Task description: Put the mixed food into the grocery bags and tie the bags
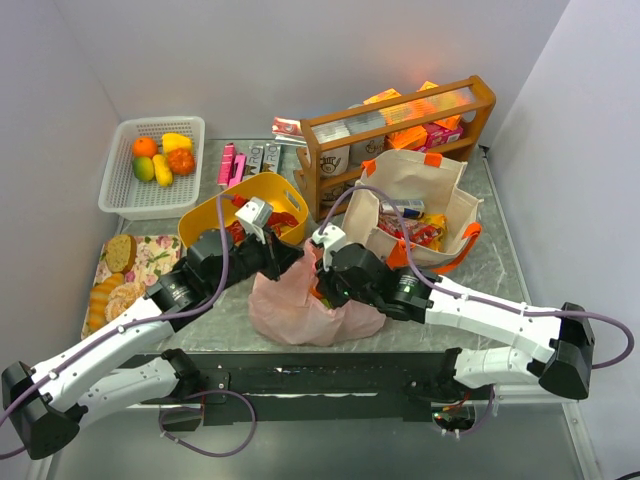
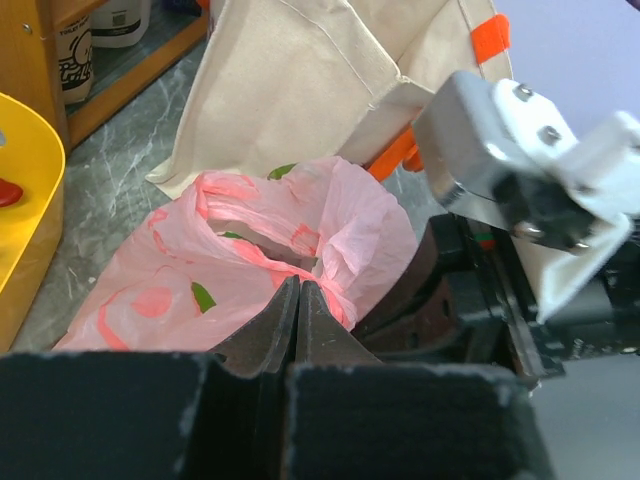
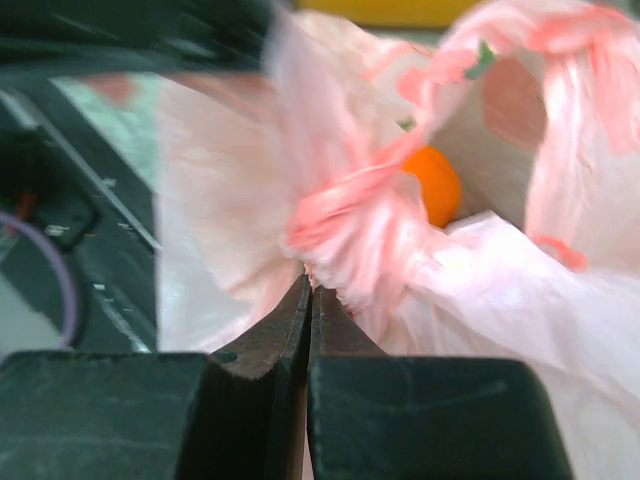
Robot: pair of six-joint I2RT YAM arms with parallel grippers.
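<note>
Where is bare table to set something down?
Bare marble table lies between the cream canvas tote and the right forearm, plus a small patch left of the thin pink plastic bag. Crowded centre: left gripper and right gripper pinch that bag beside the yellow plastic tub.

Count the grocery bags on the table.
2. The pink plastic bag lies at front centre; the canvas tote stands upright behind it, to the right. No other seems hidden.
</note>
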